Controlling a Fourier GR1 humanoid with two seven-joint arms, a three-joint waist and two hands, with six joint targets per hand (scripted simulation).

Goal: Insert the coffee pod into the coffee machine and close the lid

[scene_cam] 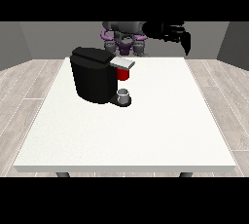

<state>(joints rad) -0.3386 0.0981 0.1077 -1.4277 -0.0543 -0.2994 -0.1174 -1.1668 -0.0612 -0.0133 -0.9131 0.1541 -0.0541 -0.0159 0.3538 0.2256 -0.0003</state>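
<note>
A boxy black coffee machine (95, 74) (grey lid down, red part beneath) stands on the white bench (146, 130). The hand at the view's right (184, 38) hangs aloft, fingers relaxed, empty.

white table (146, 135), grey cup (124, 94)

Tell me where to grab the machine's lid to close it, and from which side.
Probably take the lid at its free silver end, the edge at the view's right above the red part, not near the black machine where it seems hinged. Come from above and the view's right: that side is bare table, and the raised hand at the view's right is already there.
</note>
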